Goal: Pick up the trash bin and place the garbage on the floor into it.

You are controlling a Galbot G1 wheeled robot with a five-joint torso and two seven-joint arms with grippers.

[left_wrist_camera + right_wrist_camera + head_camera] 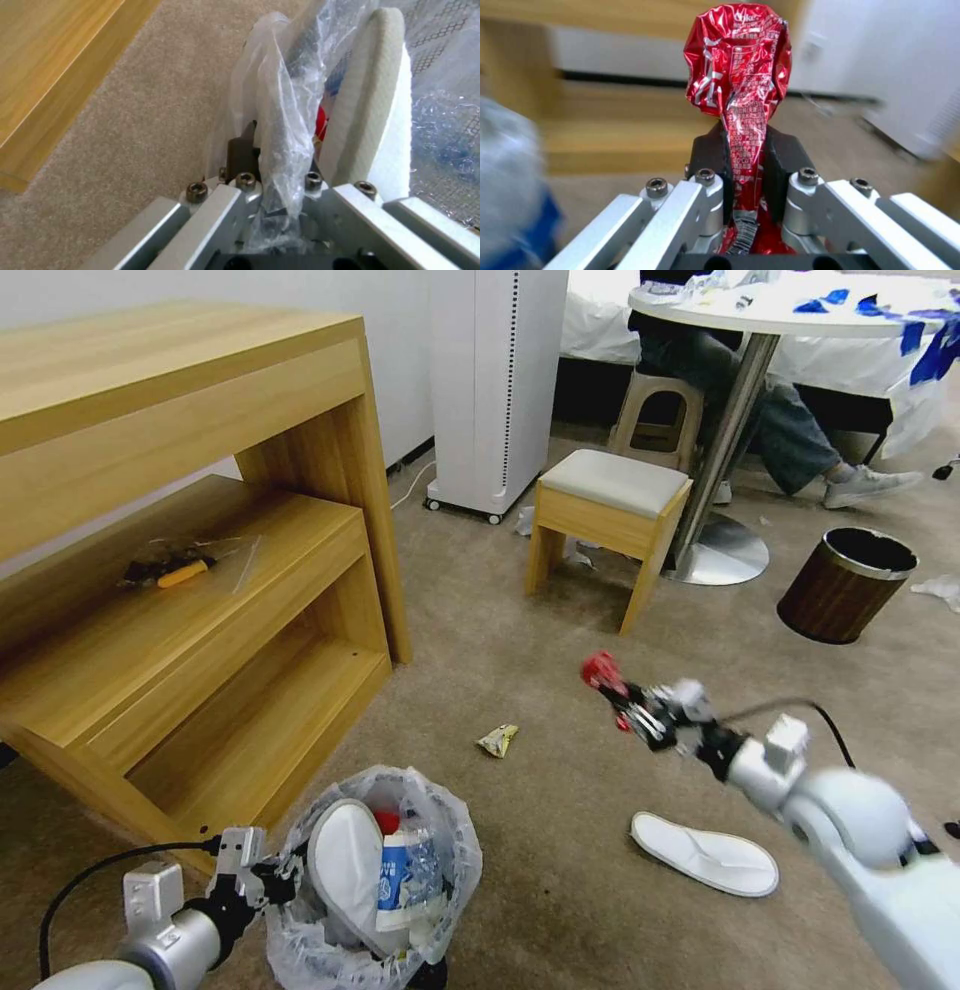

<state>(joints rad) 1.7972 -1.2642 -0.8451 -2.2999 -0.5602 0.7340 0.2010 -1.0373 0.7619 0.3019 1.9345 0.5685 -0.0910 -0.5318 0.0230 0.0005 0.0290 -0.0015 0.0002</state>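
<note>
The right hand (628,700), closed on a red wrapper (602,670), is above the floor (560,830), ahead and to the right of the trash bin (372,880), whose rim the left hand (262,875) grips shut low beside the robot.

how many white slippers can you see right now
2: one slipper lies flat on the carpet below the right arm; another slipper stands inside the trash bin.

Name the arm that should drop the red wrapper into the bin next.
Right: its gripper is shut on the red wrapper, held above the floor. The left gripper is clamped on the bin rim.
</note>
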